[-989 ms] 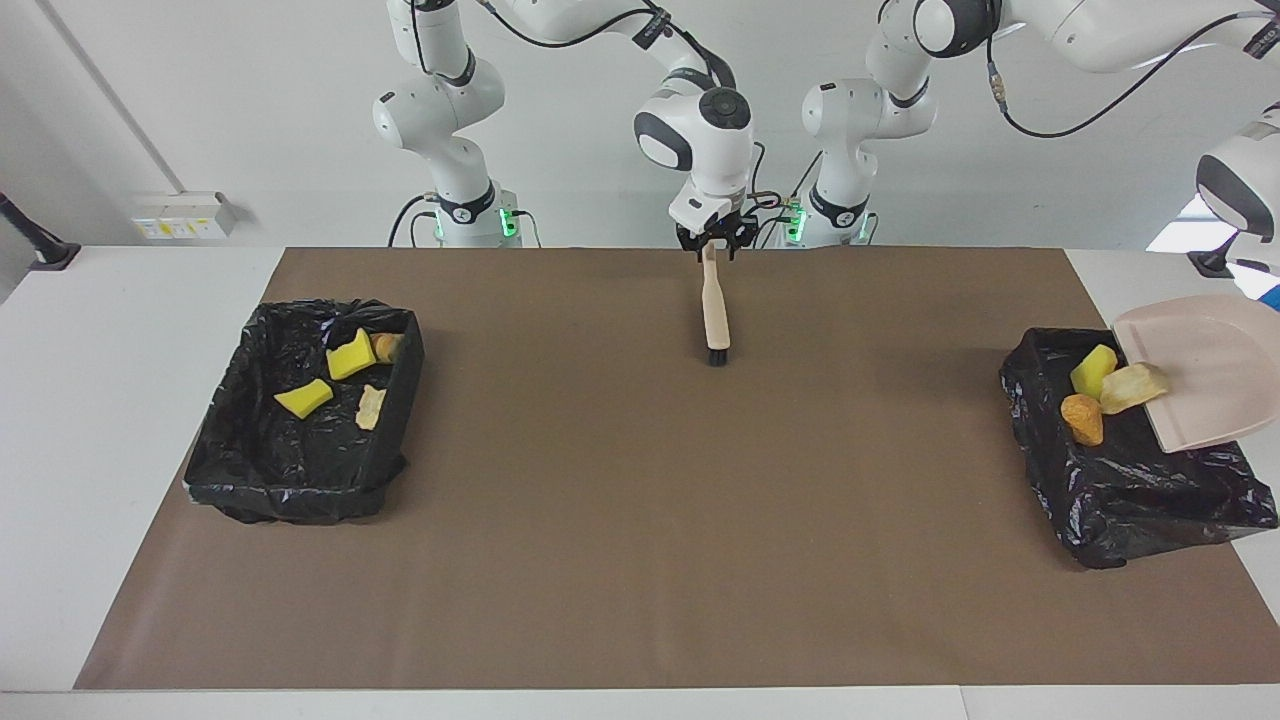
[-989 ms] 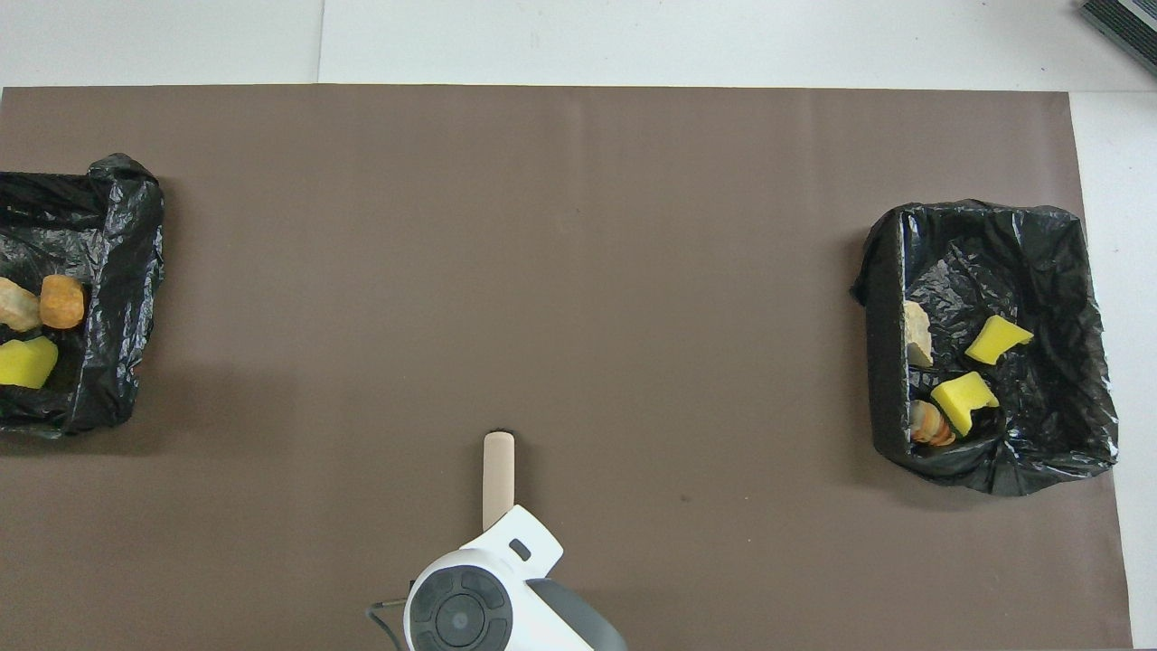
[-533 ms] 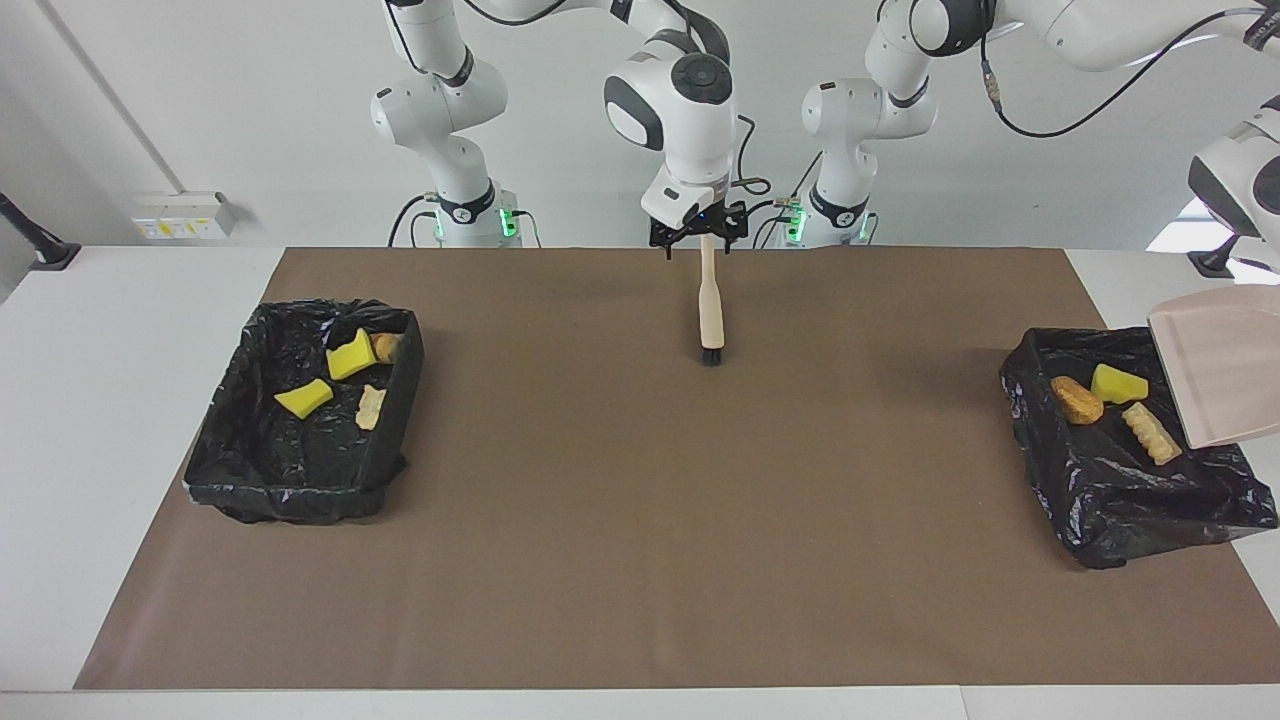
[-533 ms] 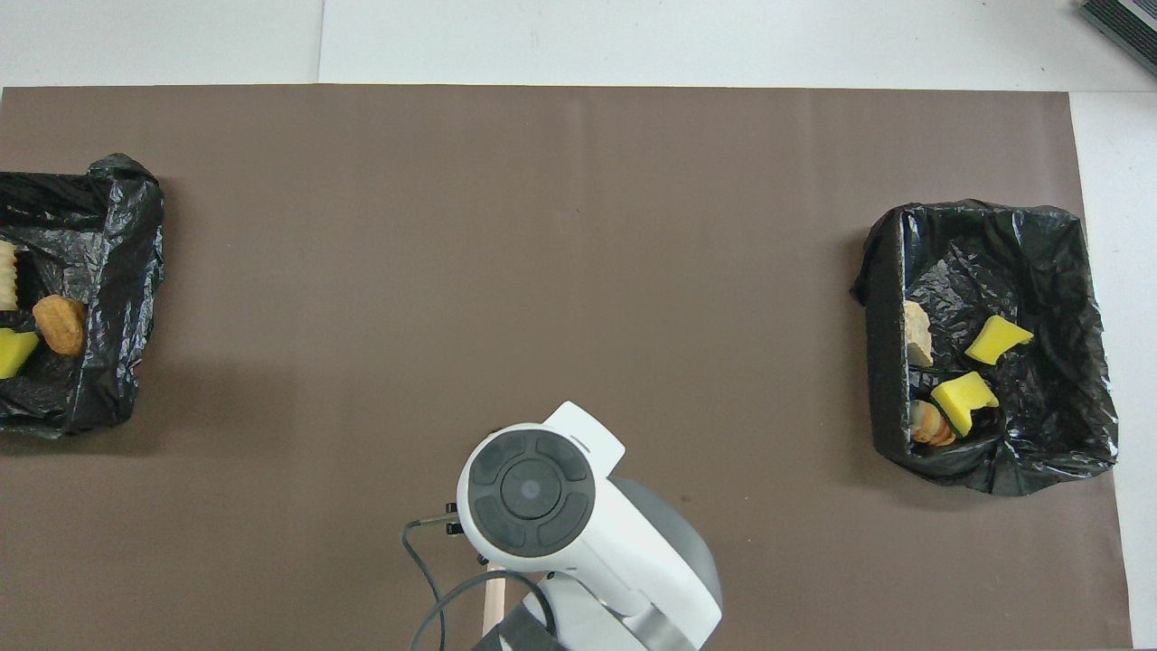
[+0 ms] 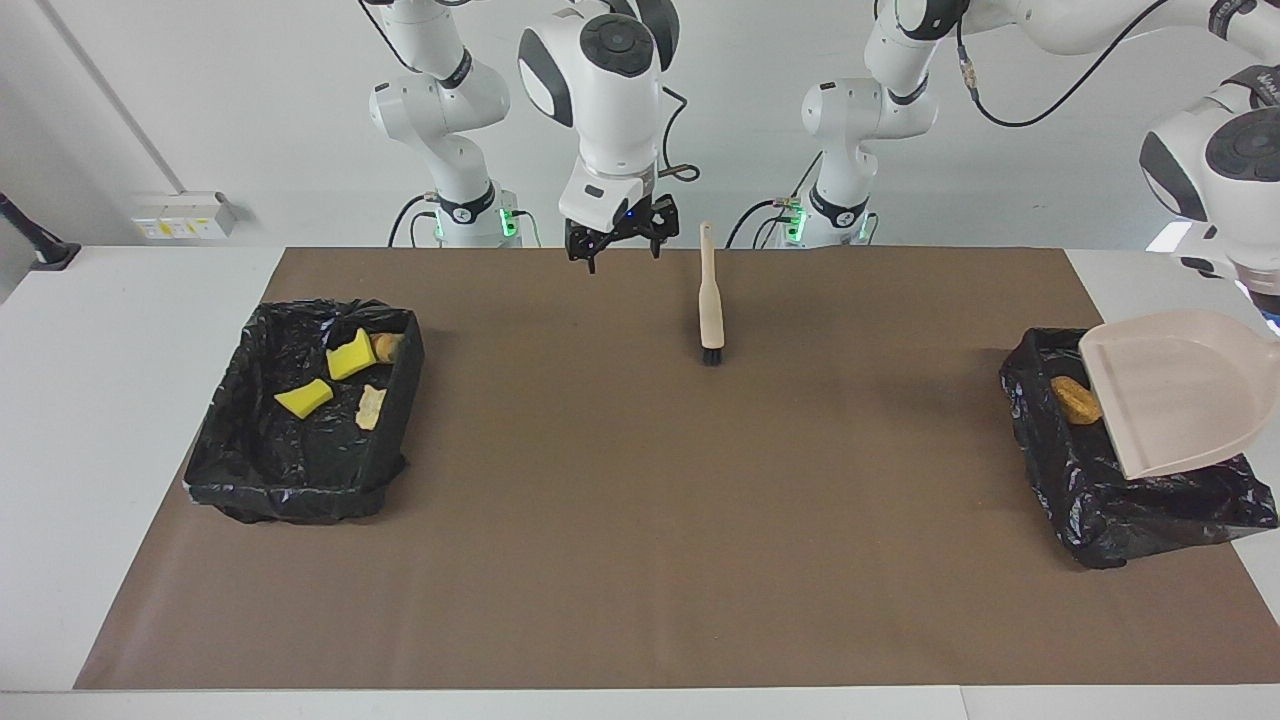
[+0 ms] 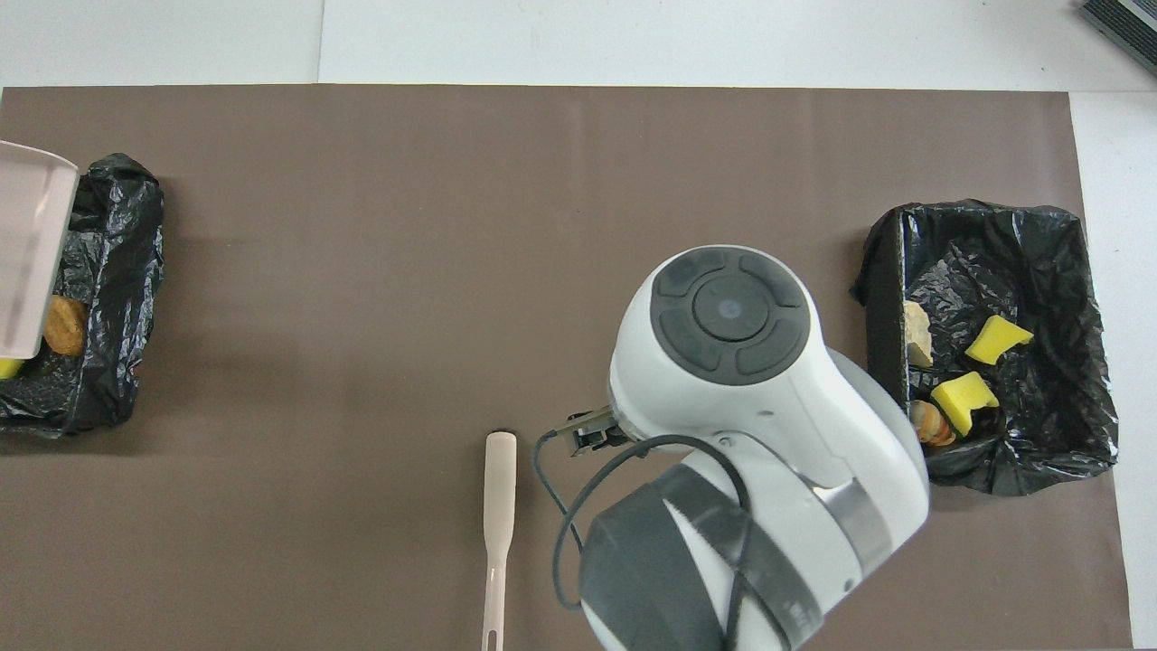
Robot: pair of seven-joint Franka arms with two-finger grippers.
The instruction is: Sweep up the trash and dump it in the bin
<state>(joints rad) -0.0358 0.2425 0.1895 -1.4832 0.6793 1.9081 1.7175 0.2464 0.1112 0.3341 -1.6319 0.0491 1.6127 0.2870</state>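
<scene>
Your right pincer (image 5: 620,252) hangs wide open with nothing in it, raised over the brown mat (image 5: 640,560), well in from its near edge, beside the bristle end of the brush (image 5: 711,300) on the right arm's side. The brush lies flat on the mat with its handle toward the robots and its dark bristles pointing away from them, and nothing touches it. Your left arm reaches out over the left arm's end of the tabletop (image 5: 90,400), and its pincer runs past the picture's edge, so you cannot see the fingers directly; it is clamped down tight on the handle of the beige dustpan (image 5: 1180,400), which hangs tilted in the air over the black-lined bin (image 5: 1120,510) at that end. In that bin you can see a brown nugget (image 5: 1077,400) beside the dustpan's lip, and from overhead a sliver of yellow sponge (image 6: 7,368); the pan hides the rest. The other black-lined bin (image 5: 300,480), at the right arm's end, holds two yellow sponge chunks (image 5: 303,398), an orange-striped piece (image 5: 385,345) in its corner nearest the robots, and a tan wedge (image 5: 371,405). No trash lies out on the mat.
</scene>
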